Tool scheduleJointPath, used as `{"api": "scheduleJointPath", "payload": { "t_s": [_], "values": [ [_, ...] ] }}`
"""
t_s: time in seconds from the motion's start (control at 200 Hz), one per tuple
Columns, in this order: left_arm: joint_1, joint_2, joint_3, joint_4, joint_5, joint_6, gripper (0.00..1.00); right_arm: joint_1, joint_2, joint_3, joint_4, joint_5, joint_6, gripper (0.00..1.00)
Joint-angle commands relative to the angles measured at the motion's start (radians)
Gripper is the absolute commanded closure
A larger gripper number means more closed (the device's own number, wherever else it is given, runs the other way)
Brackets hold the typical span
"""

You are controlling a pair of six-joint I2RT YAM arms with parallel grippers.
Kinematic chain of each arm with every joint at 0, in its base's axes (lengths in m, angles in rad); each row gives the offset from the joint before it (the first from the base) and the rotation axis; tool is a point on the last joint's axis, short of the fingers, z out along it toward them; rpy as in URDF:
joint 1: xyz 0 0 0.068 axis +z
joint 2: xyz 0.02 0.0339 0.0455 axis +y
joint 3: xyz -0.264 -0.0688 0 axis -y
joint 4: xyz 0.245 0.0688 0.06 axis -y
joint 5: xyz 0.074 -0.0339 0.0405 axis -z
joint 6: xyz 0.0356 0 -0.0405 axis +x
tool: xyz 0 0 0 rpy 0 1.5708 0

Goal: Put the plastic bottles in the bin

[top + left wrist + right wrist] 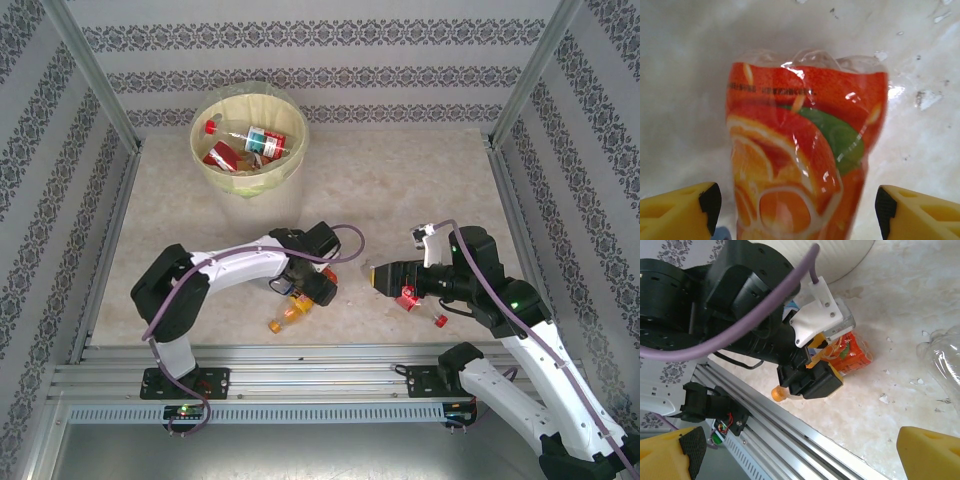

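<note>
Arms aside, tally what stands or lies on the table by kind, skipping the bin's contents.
Round cream-white plastic bin with yellow liner: 1
Crushed plastic bottle with orange label: 1
Crushed clear plastic bottle with red cap: 1
Partly hidden plastic bottle with some blue on it: 1
Total: 4 that I can make out.

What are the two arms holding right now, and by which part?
Nothing yet. The left tool straddles the orange bottle around its label without touching; the right tool is open.

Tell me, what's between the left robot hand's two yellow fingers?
A crushed bottle with an orange label lies between the fingers of the left gripper, in the left wrist view.
</note>
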Motion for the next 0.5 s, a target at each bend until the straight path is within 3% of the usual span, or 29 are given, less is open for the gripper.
{"api": "scheduleJointPath", "payload": {
  "t_s": [0.0,0.08,0.16,0.3,0.495],
  "values": [
    [-0.01,0.03,0.021,0.039,-0.006,-0.016,0.21,-0.009,-0.008,0.03,-0.011,0.03,-0.021,0.02],
    [-0.01,0.048,0.029,0.043,0.0,-0.016,0.23,-0.009,-0.008,0.032,-0.014,0.037,-0.023,0.02],
    [-0.01,0.059,0.038,0.044,0.009,-0.02,0.33,-0.009,-0.006,0.032,-0.016,0.039,-0.024,0.02],
    [-0.01,0.063,0.061,0.04,0.017,-0.034,0.42,-0.01,-0.001,0.027,-0.008,0.042,-0.023,0.02],
    [-0.01,0.051,0.146,0.016,0.053,-0.066,0.44,-0.011,-0.007,0.023,0.014,0.047,-0.015,0.02]
  ]
}}
